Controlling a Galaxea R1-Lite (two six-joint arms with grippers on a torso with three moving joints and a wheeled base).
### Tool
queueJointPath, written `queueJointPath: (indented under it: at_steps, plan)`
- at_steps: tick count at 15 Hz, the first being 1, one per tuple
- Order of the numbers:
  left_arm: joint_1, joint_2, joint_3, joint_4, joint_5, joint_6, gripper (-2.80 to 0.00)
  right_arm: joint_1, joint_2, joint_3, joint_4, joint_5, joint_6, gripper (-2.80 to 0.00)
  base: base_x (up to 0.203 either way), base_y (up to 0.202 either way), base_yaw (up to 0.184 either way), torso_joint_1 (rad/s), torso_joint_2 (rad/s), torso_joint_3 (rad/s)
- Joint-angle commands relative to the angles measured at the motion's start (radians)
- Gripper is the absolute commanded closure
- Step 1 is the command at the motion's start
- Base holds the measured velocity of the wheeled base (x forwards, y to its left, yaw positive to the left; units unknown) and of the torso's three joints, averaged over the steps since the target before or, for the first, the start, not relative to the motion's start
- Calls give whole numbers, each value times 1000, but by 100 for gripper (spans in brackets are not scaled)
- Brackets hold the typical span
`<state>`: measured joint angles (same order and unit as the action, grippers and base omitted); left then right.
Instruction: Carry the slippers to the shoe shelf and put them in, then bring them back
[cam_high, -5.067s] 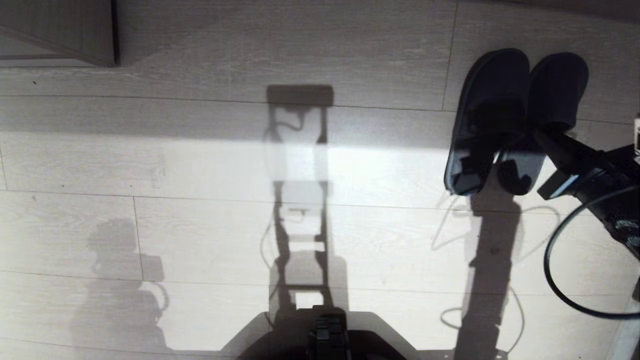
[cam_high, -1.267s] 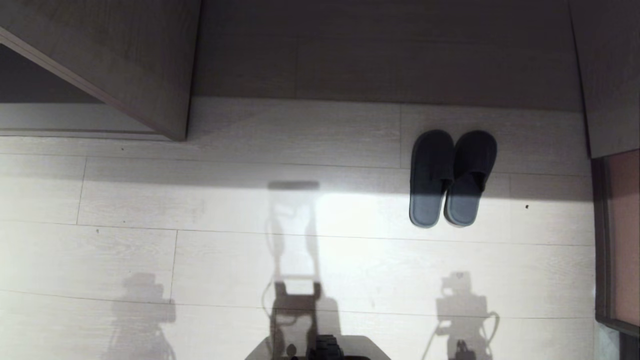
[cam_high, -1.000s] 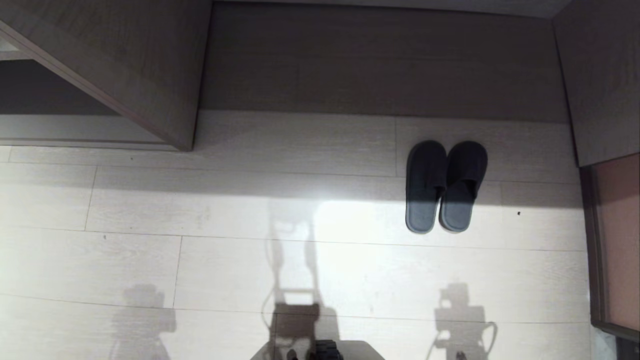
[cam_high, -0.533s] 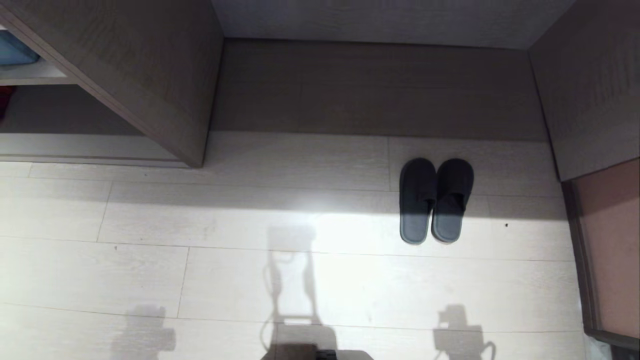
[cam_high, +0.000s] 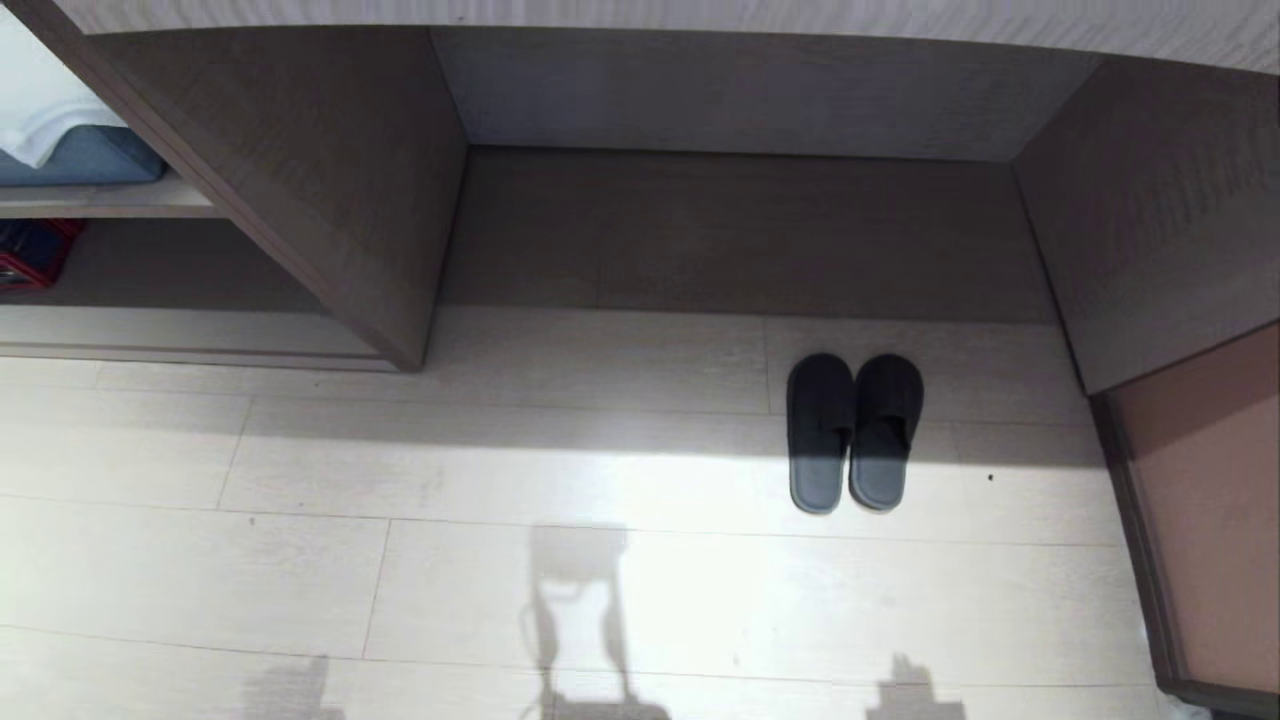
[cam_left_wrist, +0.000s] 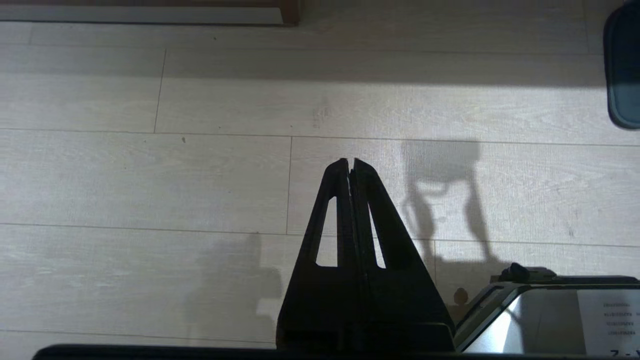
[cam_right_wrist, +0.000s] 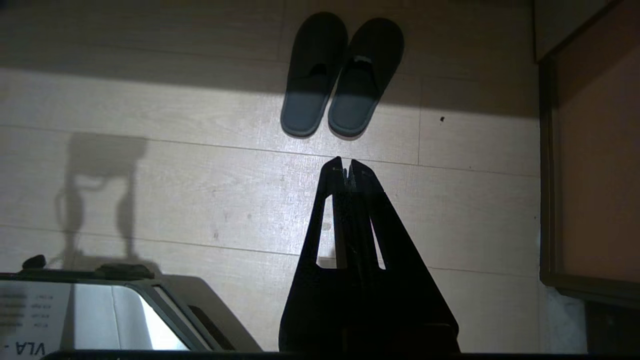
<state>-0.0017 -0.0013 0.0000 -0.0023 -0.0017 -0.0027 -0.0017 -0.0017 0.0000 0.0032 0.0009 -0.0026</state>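
My right hand (cam_right_wrist: 348, 170), clenched and empty, hangs nearer the slippers (cam_right_wrist: 342, 75) than my clenched left hand (cam_left_wrist: 351, 167), their long axes pointing into the shoe shelf (cam_high: 740, 235).

left gripper (cam_left_wrist: 351, 162): two matte-black tapered fingers, long slot cut-outs | right gripper (cam_right_wrist: 347, 165): same black slotted pair | grey-edged robot base panel (cam_right_wrist: 165, 295): pale glossy top, white label, dark print, possibly reading "VLA" | small black knob (cam_left_wrist: 515, 272)
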Motion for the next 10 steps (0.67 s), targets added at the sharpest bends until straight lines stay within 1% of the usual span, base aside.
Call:
queueJointPath:
  at_steps: [1,10]
  plan:
    - [0,1,0,-1,0,0,0,0,2,0,0,1,0,0,0,0,0,0,6,205]
    - [0,1,0,-1,0,0,0,0,2,0,0,1,0,0,0,0,0,1,2,202]
